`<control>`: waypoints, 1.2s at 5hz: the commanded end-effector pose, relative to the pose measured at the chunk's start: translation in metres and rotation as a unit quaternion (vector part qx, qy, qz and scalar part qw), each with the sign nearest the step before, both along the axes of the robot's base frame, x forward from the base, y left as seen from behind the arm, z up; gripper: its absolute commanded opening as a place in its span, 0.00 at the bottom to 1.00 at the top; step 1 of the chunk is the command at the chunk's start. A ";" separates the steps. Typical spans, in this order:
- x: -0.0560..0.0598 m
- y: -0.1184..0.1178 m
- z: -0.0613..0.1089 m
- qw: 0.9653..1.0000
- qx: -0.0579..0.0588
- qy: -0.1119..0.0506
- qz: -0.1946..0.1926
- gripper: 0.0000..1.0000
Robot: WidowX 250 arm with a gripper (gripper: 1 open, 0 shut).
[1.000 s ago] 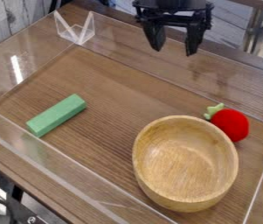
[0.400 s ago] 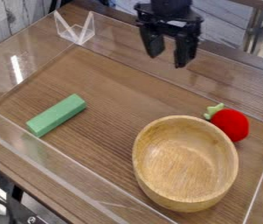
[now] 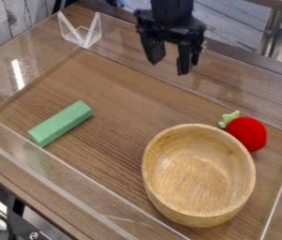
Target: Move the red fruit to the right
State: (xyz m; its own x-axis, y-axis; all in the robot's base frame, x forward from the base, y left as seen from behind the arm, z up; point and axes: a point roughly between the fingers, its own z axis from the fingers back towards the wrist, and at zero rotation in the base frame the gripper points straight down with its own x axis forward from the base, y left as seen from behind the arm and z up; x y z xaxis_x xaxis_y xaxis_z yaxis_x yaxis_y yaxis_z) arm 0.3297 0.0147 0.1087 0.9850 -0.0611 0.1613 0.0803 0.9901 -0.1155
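Note:
The red fruit (image 3: 248,133), small and round with a green leafy top, lies on the wooden tabletop at the right, just beyond the rim of the wooden bowl (image 3: 200,175). My black gripper (image 3: 169,60) hangs at the top centre, pointing down, well to the upper left of the fruit. Its two fingers (image 3: 184,58) stand apart with nothing between them.
A green rectangular block (image 3: 62,123) lies at the left. Clear acrylic walls (image 3: 31,155) fence the table on all sides, with a clear folded piece (image 3: 80,32) at the back left.
The gripper has shifted left and dropped a little lower, rolling slightly about its axis. Fruit, bowl and block have stayed put.

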 end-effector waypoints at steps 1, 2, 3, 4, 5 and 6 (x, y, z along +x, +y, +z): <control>0.011 0.013 0.025 0.999 0.013 -0.033 0.002 1.00; 0.019 0.024 0.038 0.999 0.024 -0.045 0.005 1.00; 0.018 0.032 0.061 0.998 0.036 -0.057 -0.009 1.00; 0.013 0.037 0.076 0.997 0.047 -0.058 -0.025 1.00; 0.014 0.037 0.070 0.996 0.056 -0.058 -0.033 0.00; 0.014 0.039 0.061 0.996 0.064 -0.052 -0.038 1.00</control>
